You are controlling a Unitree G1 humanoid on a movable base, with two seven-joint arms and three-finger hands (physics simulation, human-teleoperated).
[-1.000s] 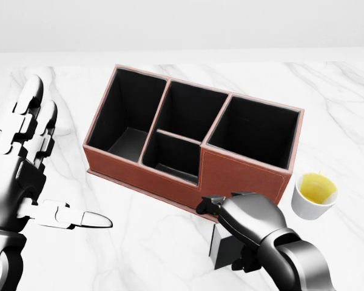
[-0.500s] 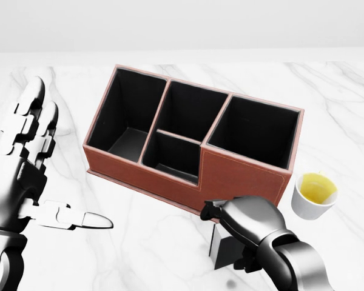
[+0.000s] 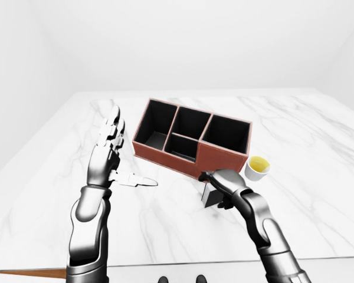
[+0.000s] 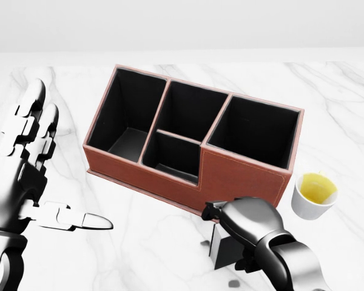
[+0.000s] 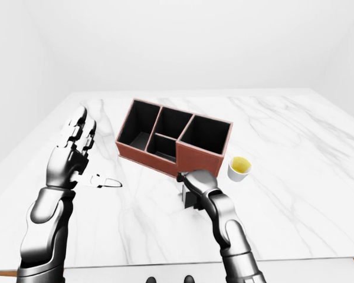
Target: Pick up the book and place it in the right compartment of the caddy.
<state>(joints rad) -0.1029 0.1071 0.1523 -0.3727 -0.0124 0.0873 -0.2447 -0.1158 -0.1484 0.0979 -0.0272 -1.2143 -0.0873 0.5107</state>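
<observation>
Two hands: right hand (image 4: 246,227) clenched over the top of the book (image 4: 225,250); left hand (image 4: 24,163) released, fingers spread, held up toward the worktop's left edge, holding nothing.
Book: dark, upright on the marble worktop (image 4: 145,242), just beside the caddy's near wall, toward the worktop's near edge.
Caddy: brown caddy (image 4: 188,142) mid-worktop, all compartments look bare; right compartment (image 4: 255,130) sits just beyond the book.
Slip risk: the grip looks to be only on the book's upper part, so I judge it may tilt or drop when lifted.
Snag risk: the caddy wall stands between book and compartment; too low a lift could catch the rim or shove the caddy.
Bystander: white cup (image 4: 314,195) of yellow liquid near the caddy's right end; a wide elbow swing could tip it.
</observation>
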